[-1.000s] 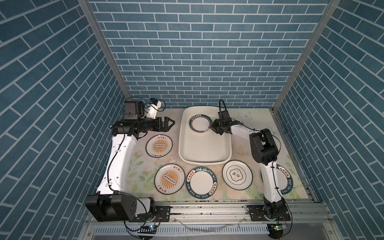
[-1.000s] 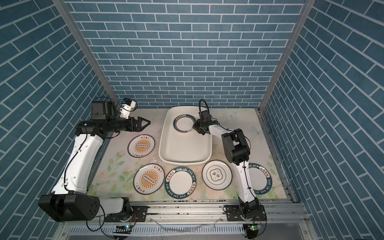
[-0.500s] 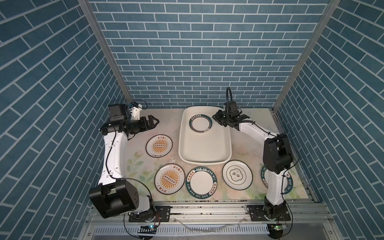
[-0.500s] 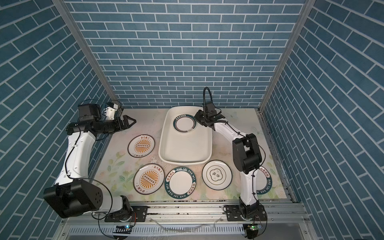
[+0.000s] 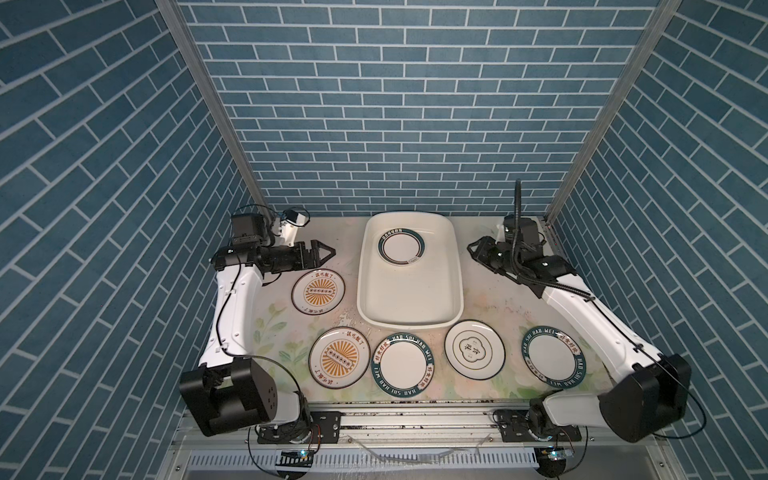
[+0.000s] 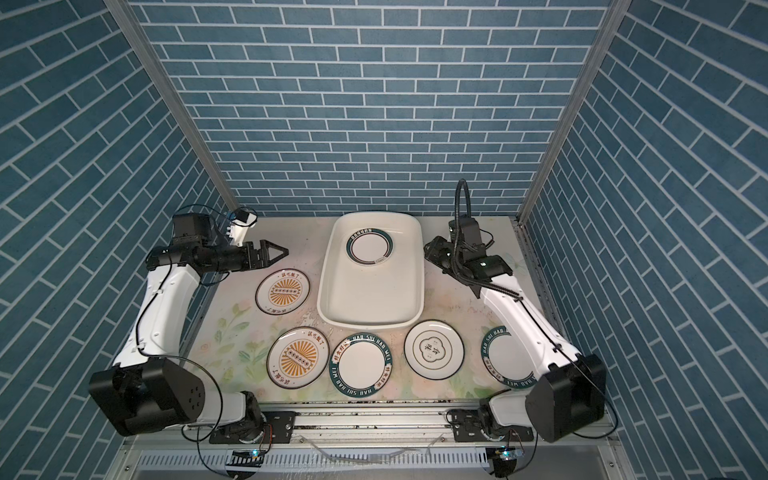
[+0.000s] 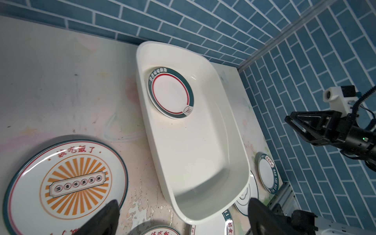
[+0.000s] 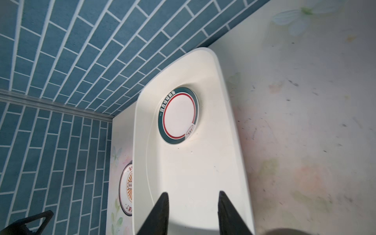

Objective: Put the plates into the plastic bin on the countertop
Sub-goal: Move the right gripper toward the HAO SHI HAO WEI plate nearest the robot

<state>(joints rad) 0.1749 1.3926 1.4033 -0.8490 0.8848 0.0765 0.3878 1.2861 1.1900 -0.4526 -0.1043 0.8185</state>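
One green-rimmed plate (image 5: 401, 246) lies in the plastic bin (image 5: 411, 307); five more rest on the surface (image 5: 498, 299). The left end effector (image 5: 328, 259) and right end effector (image 5: 473, 251) hang spread, empty — a flat rim could slip from a pinch, and the near sunburst plate (image 5: 339, 363), seemingly touching the lettered plate (image 5: 402, 372), might drag it along.

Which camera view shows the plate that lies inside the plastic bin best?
The left wrist view. There the plate in the bin appears large and whole, with its red ring and green rim lettering clear. The right wrist view shows it whole too, but more slanted. Both top views show it whole but small.
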